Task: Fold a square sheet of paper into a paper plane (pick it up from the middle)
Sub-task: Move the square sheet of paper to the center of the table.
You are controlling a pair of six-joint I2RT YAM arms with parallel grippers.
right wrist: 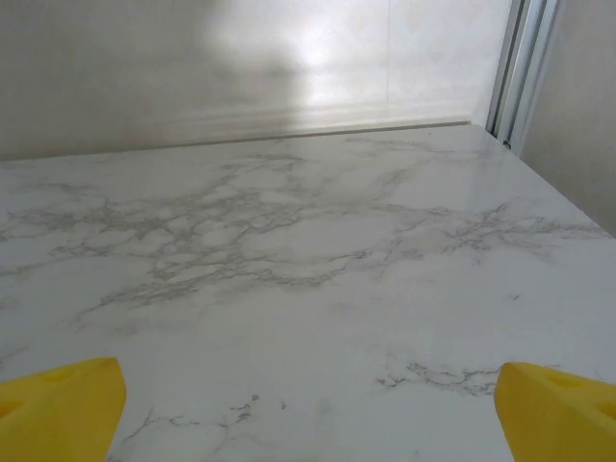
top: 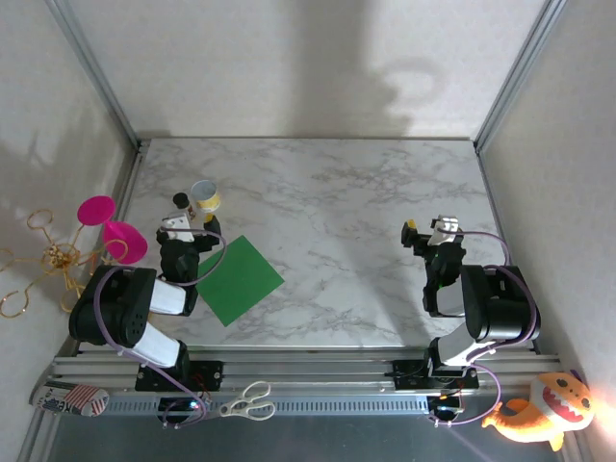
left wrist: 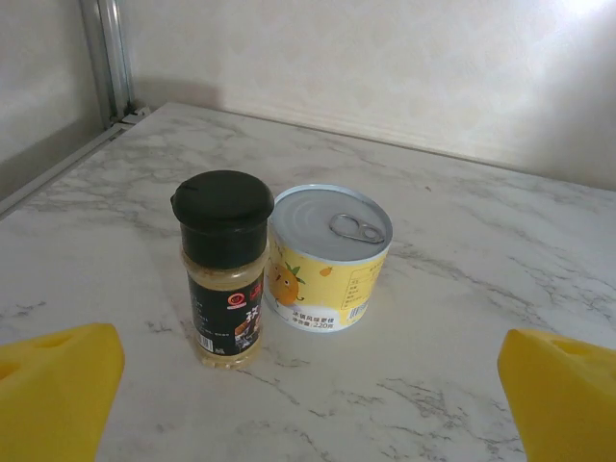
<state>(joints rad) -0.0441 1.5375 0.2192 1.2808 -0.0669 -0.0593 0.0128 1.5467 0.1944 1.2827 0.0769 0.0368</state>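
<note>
Lying flat on the marble table (top: 366, 192), the square sheet of paper (top: 239, 279) rests beside the left arm, whose left gripper (left wrist: 308, 404), jaws spread, faces a spice jar (left wrist: 223, 269) and can (left wrist: 327, 255); the right gripper (right wrist: 308, 404) hangs equally wide, empty

The table (right wrist: 308, 289) looks like white marble with grey veins, smooth and slightly glossy. The square sheet of paper (top: 239, 279) is matt green. The can (left wrist: 327, 265) has a shiny metal lid; the spice jar (left wrist: 224, 289) is clear, with a matt black plastic cap.
</note>
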